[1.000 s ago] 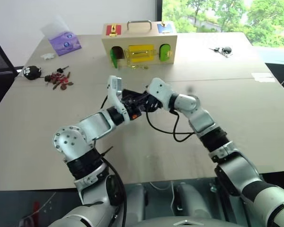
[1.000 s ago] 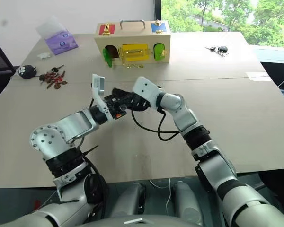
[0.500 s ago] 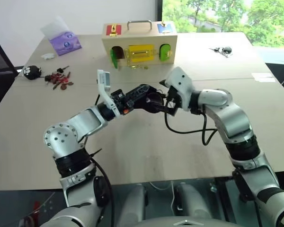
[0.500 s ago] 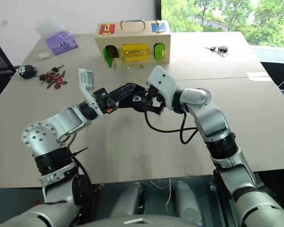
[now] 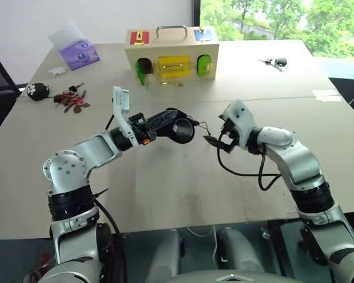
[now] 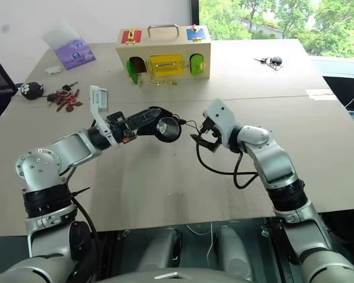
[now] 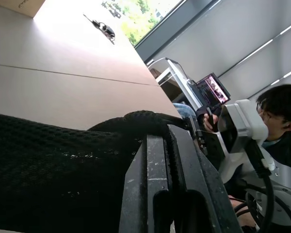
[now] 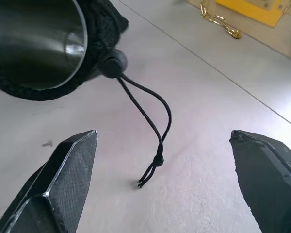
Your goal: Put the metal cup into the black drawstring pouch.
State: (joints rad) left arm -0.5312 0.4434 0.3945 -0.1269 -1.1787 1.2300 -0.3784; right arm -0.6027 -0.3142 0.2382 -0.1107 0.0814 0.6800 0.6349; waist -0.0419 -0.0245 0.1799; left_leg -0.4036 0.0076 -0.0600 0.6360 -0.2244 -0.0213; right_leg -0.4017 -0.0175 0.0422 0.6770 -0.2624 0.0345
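My left gripper is shut on the black drawstring pouch and holds it level above the table. The pouch's mouth faces my right gripper. The metal cup sits inside the pouch, its shiny rim and inner wall showing at the mouth. A thin cord hangs from the toggle. My right gripper stands open and empty a short way to the right of the pouch, with its fingers spread wide. In the left wrist view the black mesh fabric lies against the shut fingers.
A wooden lock box stands at the back of the table. At the far left lie a purple tissue pack, red keys and a black-and-white toy. A car key lies back right. A person sits to the right of the table.
My right gripper has opened and drawn back to the right, away from the pouch. My left arm has shifted a little left with the pouch, and the cup now shows inside it.
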